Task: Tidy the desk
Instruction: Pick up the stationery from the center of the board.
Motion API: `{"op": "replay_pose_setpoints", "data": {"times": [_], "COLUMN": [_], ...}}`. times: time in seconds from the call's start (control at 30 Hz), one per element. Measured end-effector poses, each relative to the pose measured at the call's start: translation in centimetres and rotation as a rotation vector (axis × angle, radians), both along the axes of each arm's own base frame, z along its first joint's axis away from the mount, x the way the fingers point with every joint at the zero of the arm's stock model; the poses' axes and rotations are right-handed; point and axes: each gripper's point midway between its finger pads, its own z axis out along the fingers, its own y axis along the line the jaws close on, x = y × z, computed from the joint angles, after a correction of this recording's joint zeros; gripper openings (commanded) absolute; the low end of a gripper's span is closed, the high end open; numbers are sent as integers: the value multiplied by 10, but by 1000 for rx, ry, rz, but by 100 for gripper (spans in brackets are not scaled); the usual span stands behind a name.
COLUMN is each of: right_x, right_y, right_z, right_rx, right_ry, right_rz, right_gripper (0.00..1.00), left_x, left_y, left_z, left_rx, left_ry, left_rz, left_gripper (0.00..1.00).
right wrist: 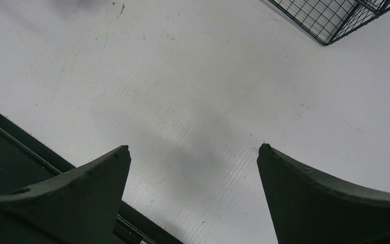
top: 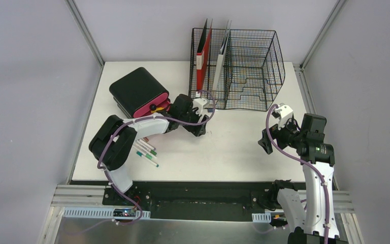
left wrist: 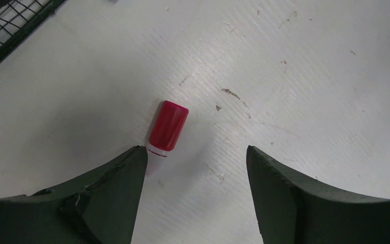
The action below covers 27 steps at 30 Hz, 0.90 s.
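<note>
Tidying so far: barely begun, by my judgement. Loose items lie scattered on the surface (top: 244,152), and only folders stand in the rack.
Left fingers (left wrist: 112,190): released and spread wide, low over the middle of the surface just in front of the rack, grasping nothing.
Red-capped item (left wrist: 168,125): small and lying flat, just beside one left fingertip rather than between the two. I cannot tell what it is.
Right fingers (right wrist: 94,180): released and carrying nothing, hovering toward the right edge.
Pens (top: 147,151): fanned loose near the near left corner, partly under the left arm.
Case (top: 138,91): black with pink trim, at the far left corner.
Rack (top: 249,66): black wire mesh at the far edge, with a red folder (top: 203,63) upright in its left part.
Left to do: probably the red-capped item, the pens and the case.
In the way: the left arm lies over the pens, and the rack's front sits close to the left fingers.
</note>
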Motion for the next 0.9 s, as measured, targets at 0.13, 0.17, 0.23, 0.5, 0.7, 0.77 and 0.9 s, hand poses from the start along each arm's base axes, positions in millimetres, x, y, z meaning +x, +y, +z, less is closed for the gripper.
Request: {"op": "replay_pose_setpoints", "data": {"times": [0.13,0.17,0.23,0.5,0.7,0.77,0.9], "right_x": [0,0,0,0,0,0,0], "right_y": [0,0,0,0,0,0,0], "right_z": [0,0,0,0,0,0,0], "right_rx": [0,0,0,0,0,0,2], "right_ry": [0,0,0,0,1,1,1], "right_rz": [0,0,0,-1,-1,-1,-1], "right_gripper": [99,99,99,99,99,99,99], "left_x": [9,12,17,26,27,26,27], "left_y": [-3,-3,-4,1,7,6,6], "left_z": [2,2,1,-18,-27,-29,-30], "left_rx": [25,34,48,139,185,195,216], "left_ry": [-33,-40,-45,-35,-28,-29,-42], "left_rz": [0,4,-1,-5,-6,-10,-9], "left_gripper": [63,60,53,41,31,25,12]}}
